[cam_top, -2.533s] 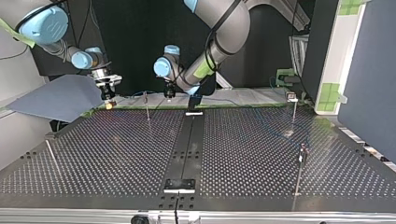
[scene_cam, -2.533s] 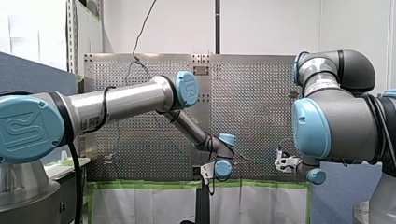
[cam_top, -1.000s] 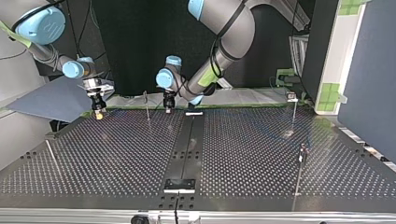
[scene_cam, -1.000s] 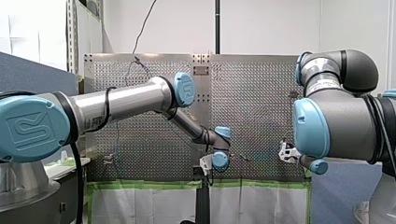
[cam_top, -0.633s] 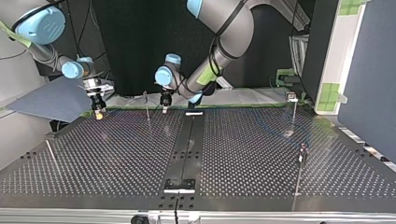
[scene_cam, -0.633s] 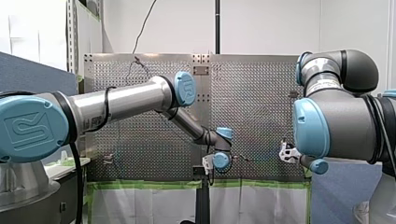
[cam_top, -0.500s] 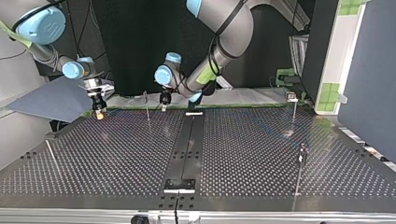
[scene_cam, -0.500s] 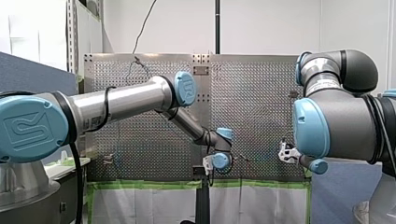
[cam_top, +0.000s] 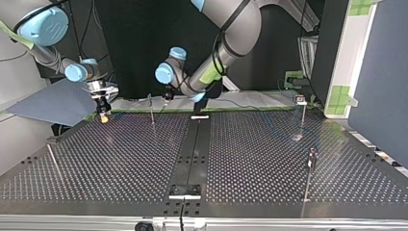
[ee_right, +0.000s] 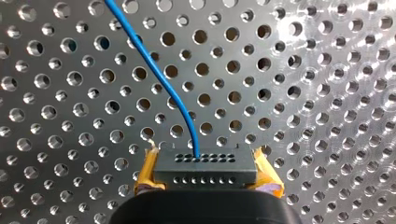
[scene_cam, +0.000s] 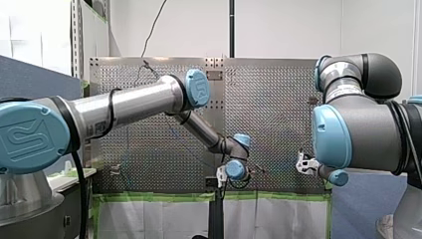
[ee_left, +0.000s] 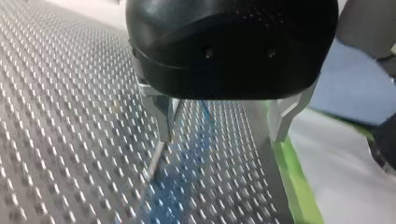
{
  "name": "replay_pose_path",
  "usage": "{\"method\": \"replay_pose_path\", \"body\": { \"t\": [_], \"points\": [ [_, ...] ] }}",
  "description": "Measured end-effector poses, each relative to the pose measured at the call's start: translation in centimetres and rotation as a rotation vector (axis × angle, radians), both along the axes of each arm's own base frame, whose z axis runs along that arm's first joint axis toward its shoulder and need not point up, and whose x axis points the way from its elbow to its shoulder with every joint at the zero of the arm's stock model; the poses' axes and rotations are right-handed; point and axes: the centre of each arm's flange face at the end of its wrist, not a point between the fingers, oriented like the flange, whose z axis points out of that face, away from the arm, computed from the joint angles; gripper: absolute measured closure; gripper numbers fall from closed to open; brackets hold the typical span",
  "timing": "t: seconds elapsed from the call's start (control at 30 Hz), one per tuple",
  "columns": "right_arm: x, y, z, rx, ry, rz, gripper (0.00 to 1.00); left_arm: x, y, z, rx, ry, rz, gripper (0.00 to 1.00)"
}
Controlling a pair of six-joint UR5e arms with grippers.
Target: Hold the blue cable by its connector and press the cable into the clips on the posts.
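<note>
Blue cable (ee_right: 159,74) leads ahead from the clamped connector (ee_right: 204,167).

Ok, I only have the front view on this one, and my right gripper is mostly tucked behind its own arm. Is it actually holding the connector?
Observer: Yes. The right wrist view shows the right gripper with its yellow pads shut on the black connector, and the blue cable leading out of the connector's face.
Operator: And my left gripper? It is too small here to read.
Observer: Open. Its own wrist view shows the left gripper with its metal fingers well apart, above the perforated table.
</note>
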Motion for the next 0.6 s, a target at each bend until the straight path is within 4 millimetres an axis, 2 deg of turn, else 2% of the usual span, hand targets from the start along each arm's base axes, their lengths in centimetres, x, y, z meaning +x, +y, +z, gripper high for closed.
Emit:
{"method": "replay_pose_path", "body": {
  "t": [0.07,0.17,0.4,0.6],
  "points": [
    [0.0,0.0,0.0,0.000,0.000,0.000,0.98,-0.3,-0.6,1.2,-0.003,-0.004,-0.018,0.00],
    [0.0,0.0,0.0,0.001,0.000,0.000,0.98,-1.2,-1.1,1.8,0.006,-0.002,-0.038,0.00],
    [0.0,0.0,-0.1,0.003,-0.003,0.001,0.98,-3.5,-1.4,0.8,0.055,0.017,-0.073,0.00],
    [0.0,0.0,-0.1,0.004,-0.003,0.002,0.98,-4.5,-2.0,0.6,0.066,0.013,-0.092,0.00]
  ]
}}
